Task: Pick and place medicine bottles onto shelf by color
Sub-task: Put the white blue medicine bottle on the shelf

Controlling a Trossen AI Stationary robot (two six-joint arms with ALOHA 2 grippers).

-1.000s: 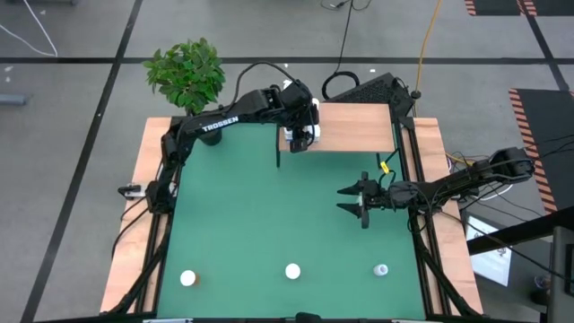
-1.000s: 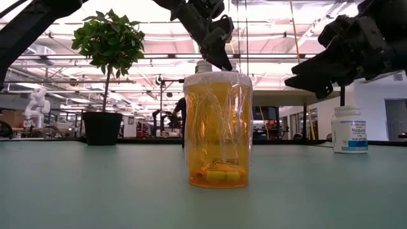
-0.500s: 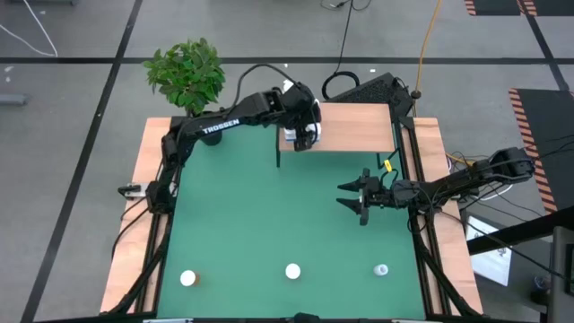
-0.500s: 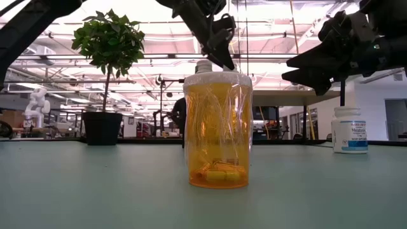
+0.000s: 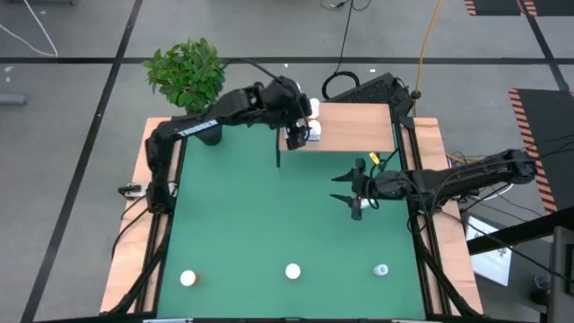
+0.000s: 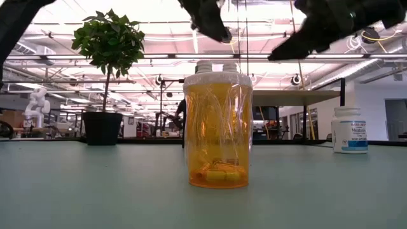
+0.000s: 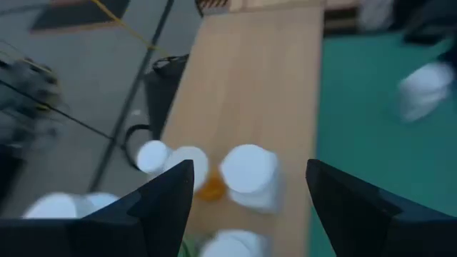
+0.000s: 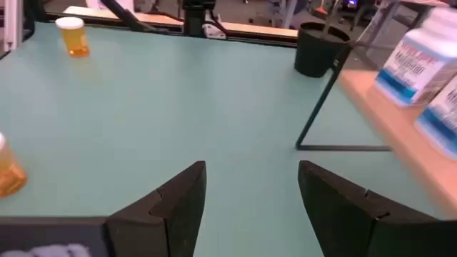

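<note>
While both grippers' fingers are spread empty, the light, rigid orange pill vial (image 6: pixel 217 130) is best gripped mid-body.

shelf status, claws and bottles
Left claw open over shelf, empty. Right claw open above mat. Three bottles remain at near edge. Nothing in the way.

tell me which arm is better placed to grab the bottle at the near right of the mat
Right. The right gripper hangs open over the mat's right half, nearer that white bottle. The left gripper is far off, open above the shelf.
</note>
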